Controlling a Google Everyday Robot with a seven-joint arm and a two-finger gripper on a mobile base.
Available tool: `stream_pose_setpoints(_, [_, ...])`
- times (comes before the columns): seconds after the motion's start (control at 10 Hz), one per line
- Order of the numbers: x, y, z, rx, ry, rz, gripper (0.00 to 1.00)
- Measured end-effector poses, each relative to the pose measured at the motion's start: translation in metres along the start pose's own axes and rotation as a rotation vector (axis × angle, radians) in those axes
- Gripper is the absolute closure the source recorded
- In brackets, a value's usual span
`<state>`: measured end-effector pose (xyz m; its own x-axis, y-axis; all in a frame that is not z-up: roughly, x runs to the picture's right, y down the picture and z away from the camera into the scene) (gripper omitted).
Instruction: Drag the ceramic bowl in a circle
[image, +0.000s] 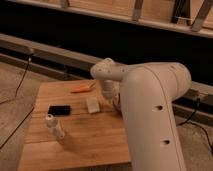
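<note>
Camera view is filled on the right by the arm (152, 117), a thick, smooth white link in the foreground; from it a narrower white section bends back and left to a rounded joint, then drops to the gripper (112, 97), which hangs low over the far right part of the table (75, 147); its fingers are closed, though whether they grip anything cannot be told; the bowl is partly in sight at the gripper, mostly hidden by the arm, and the bulky link covers the tabletop just right of the gripper.

Nearer than the gripper and well to its left, a small pale bottle (55, 126) sits on the boards; beyond it lies a flat black device (59, 109), rectangular and matte; a small white block (92, 105) rests just left of the gripper; a slim orange item (82, 89) lies left of the gripper and slightly beyond it, near the far edge.

Table is light wood with plank seams running across it; it stands on a grey floor; a dark cable (20, 82) trails far left, another cable (197, 125) loops at the right; behind runs a long grey ledge (50, 52), then a dark wall, with pale wooden slats (137, 10) at the top.
</note>
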<state>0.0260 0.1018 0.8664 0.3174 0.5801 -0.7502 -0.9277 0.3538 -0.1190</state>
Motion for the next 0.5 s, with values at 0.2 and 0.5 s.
stream_pose_setpoints(0.2, [-0.009,0.042,-0.002,-0.034,-0.017,-0.070,1.00])
stream_pose_setpoints(0.5, [0.006,0.099,0.000,-0.080,-0.007,-0.168,1.00])
